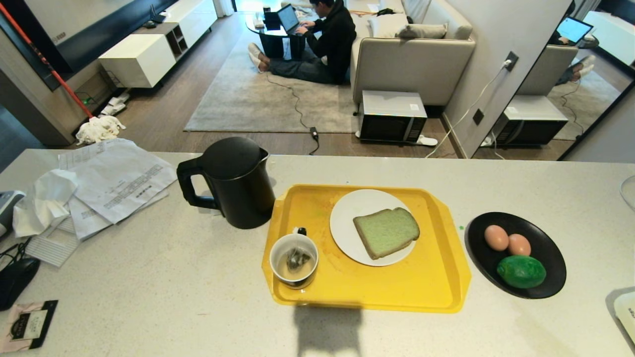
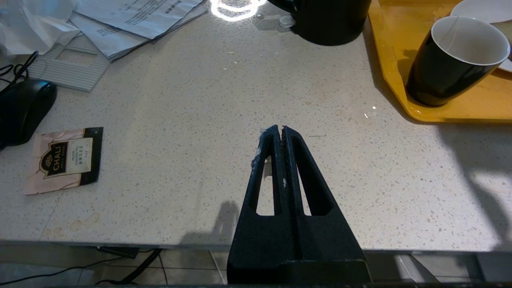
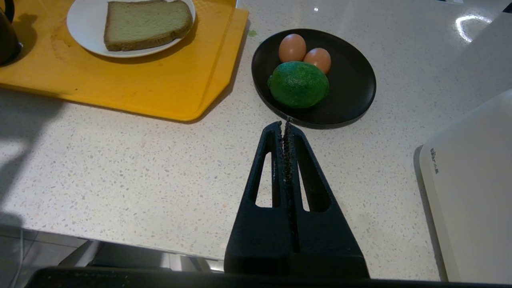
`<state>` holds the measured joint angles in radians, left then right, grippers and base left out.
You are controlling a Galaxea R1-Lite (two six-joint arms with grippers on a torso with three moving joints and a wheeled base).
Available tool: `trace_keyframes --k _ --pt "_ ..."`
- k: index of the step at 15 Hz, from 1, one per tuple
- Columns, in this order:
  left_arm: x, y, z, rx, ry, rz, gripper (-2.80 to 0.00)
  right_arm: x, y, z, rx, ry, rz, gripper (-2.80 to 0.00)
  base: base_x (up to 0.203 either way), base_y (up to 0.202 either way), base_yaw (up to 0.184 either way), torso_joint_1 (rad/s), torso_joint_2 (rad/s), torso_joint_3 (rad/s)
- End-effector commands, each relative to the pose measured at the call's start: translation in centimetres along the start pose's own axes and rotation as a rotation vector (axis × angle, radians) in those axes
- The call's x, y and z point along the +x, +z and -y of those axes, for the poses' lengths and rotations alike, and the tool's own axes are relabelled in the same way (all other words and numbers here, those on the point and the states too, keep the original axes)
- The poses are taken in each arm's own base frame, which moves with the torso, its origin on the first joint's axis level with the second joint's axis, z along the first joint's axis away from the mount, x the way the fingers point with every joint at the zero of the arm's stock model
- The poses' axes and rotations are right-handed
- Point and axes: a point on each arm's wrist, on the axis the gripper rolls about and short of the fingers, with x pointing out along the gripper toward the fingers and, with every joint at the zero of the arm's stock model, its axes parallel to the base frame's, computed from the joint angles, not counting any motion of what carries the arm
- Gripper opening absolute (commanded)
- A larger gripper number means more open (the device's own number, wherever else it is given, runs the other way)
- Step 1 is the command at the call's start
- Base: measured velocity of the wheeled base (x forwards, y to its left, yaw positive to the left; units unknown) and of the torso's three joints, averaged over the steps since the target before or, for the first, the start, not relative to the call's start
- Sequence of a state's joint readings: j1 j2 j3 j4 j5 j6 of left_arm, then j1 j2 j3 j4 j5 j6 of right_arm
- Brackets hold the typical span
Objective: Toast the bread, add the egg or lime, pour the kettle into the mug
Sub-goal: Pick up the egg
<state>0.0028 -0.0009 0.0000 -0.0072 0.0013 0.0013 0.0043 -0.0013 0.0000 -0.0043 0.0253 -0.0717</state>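
Inside mug [image 1: 293, 260]: teabag [image 1: 297, 258].

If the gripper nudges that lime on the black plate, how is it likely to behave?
The lime is oval and lies on its side, so it would likely roll. It rests against two eggs, so a push toward them could jostle those fragile shells. Its bumpy skin probably gives decent grip.

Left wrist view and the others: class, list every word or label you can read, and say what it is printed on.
"CHALI": on the pink and black tea sachet; the smaller print beneath is too small to read.
Printed papers: text too blurred to read.
White appliance: small dark marking, unreadable.
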Motion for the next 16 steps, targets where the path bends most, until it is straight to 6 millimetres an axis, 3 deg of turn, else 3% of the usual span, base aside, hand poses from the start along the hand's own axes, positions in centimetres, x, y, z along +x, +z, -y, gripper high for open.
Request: trace_keyframes --k 1,16 --pt "0.0 0.0 0.0 0.0 0.001 0.001 -2.8 0.02 -0.04 0.0 0.0 0.001 -0.002 -2.8 0.0 0.0 0.0 0.0 0.0 0.0" --pt "0.01 0.01 0.0 0.0 0.001 0.0 -2.8 0.02 -0.04 0.0 0.0 0.001 -0.002 -2.8 0.0 0.0 0.0 0.0 0.0 0.0"
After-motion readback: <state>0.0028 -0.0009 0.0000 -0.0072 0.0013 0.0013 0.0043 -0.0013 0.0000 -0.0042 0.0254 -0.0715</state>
